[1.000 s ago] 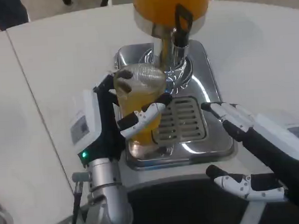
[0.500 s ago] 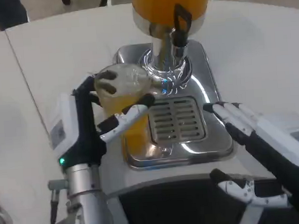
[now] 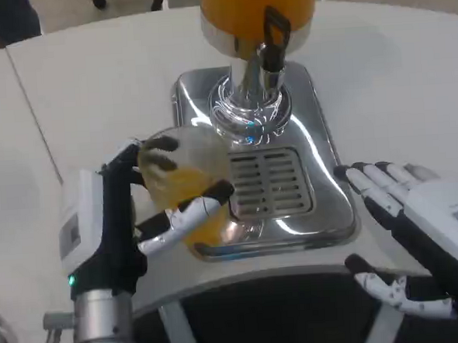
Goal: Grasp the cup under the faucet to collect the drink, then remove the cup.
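The left hand (image 3: 131, 216) grips the cup (image 3: 185, 186) of orange drink; the right hand (image 3: 419, 222) rests with fingers spread, holding nothing.

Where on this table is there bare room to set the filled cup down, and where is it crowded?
Free: the white table left of the drip tray, above the left hand; also the table right of the tray, beyond the right hand. Crowded: at the drip tray, where the cup sits at the tray's left edge.
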Controlling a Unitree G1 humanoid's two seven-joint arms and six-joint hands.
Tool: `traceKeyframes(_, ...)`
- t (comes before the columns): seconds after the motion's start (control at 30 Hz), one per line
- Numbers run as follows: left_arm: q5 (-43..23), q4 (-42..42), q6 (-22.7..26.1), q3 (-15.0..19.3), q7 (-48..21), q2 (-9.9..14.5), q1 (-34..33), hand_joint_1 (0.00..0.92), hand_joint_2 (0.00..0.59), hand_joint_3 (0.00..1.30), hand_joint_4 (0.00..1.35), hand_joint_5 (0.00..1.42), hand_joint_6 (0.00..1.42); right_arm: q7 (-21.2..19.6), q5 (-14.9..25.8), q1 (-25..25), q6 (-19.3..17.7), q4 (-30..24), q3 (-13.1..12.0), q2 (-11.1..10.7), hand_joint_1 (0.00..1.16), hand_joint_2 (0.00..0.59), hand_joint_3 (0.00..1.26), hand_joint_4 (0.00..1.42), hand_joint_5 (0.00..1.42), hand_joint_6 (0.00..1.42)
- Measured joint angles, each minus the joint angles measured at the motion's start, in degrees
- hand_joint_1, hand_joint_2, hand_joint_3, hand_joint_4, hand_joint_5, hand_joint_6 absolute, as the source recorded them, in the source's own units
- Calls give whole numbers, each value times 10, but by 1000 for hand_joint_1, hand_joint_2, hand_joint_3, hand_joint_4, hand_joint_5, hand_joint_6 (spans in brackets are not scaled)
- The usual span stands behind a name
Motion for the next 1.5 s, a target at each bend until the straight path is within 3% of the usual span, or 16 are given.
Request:
traceKeyframes(0.13,5,-53,-5,-7,-22,2,34,673,60,1072,1292,1390,1424,-52,15,-3,-66,22,3,-4,41,549,0,0,0,0)
traceKeyframes(0.23,7,-87,-13,-11,-34,3,64,671,61,1072,1292,1390,1424,-102,16,10,-108,23,-3,-2,23,550,0,0,0,0)
traceKeyframes(0.67,23,-185,-34,-13,-56,-1,141,675,63,1073,1291,1390,1424,-131,13,18,-155,58,-21,-22,3,576,0,0,0,0)
traceKeyframes(0.83,23,-219,-41,-10,-71,0,174,671,74,1073,1291,1390,1424,-146,16,30,-193,67,-12,-21,33,586,0,0,0,1)
traceKeyframes(1.07,27,-261,-49,-14,-83,-4,226,669,75,1082,1277,1390,1424,-158,16,35,-203,62,-11,-9,51,586,0,0,0,1)
traceKeyframes(1.33,29,-282,-53,-14,-94,-6,264,669,75,1083,1277,1390,1424,-158,38,69,-216,52,-49,-15,62,586,0,0,0,1)
traceKeyframes(1.5,28,-282,-54,-7,-95,-6,264,669,76,1090,1277,1390,1424,-158,41,74,-220,43,-52,-11,67,586,0,0,0,1)
